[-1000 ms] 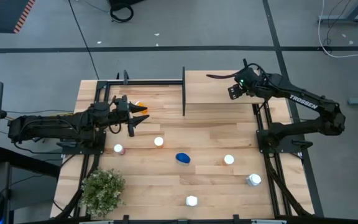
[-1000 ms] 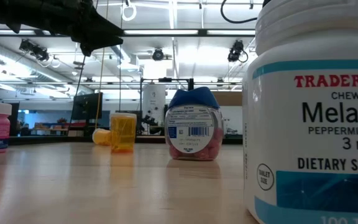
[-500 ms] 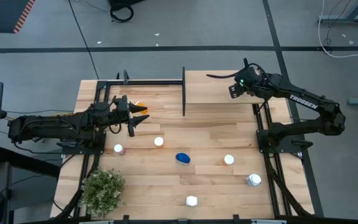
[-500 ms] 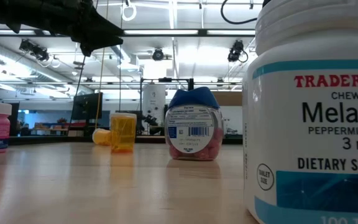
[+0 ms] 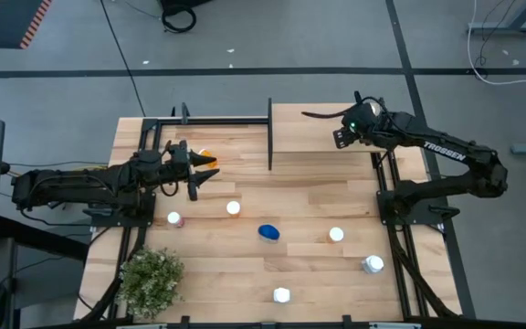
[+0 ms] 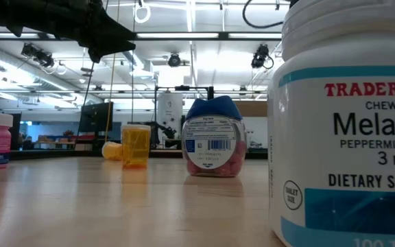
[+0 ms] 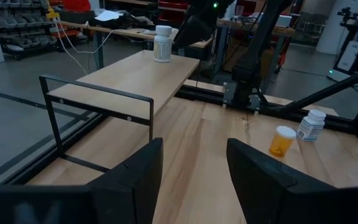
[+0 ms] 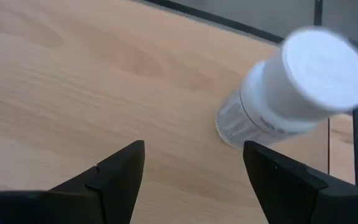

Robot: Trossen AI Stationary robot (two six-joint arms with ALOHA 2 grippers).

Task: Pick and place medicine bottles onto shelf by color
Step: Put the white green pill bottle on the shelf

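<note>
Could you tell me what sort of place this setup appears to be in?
Probably a robotics lab or workshop: bare concrete floor around the table, exposed ceiling strip lights, and storage racks with other benches behind.

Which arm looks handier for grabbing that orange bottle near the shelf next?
Probably the left. Its open hand hangs just beside the orange bottle, while the right hand, also open, is over the shelf by a white bottle.
</note>
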